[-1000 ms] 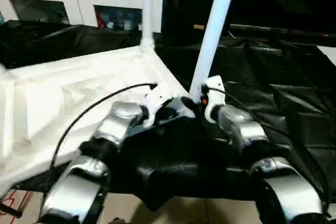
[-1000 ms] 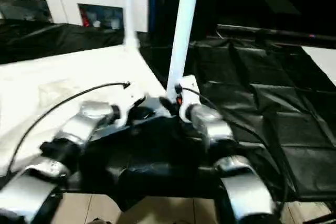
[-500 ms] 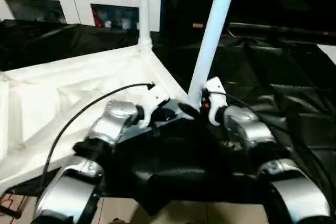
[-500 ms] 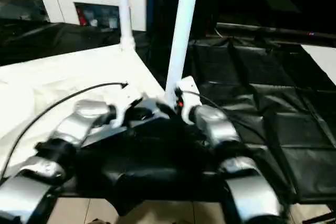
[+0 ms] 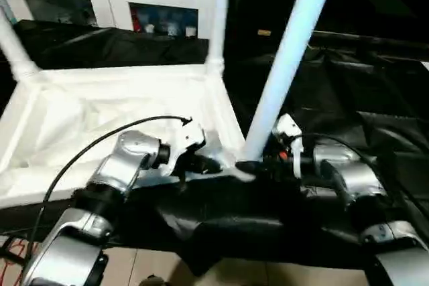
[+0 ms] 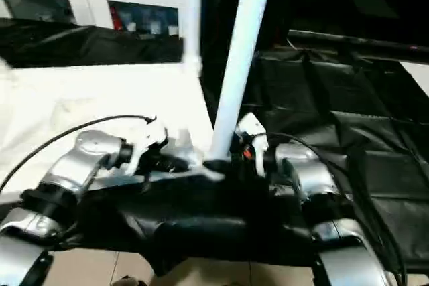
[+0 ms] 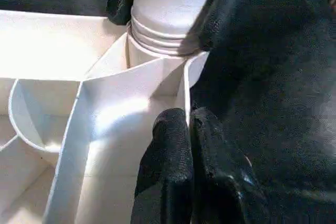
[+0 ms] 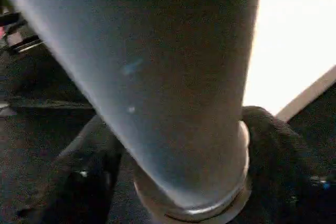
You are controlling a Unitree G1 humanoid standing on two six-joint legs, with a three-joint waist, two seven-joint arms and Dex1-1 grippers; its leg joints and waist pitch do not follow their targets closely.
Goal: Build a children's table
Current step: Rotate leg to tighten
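We see left pincer (image 7: pixel 186 135) pinched onto table rim (image 7: pixel 185 90); right pincer (image 8: pixel 173 177) fingers straddle upright leg (image 5: pixel 285 65) at socket.

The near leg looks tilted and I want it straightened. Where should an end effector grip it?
Grip the near leg low on its round shaft, just above the corner socket, coming from the robot's right, where black sheet leaves room; the tabletop blocks the left.
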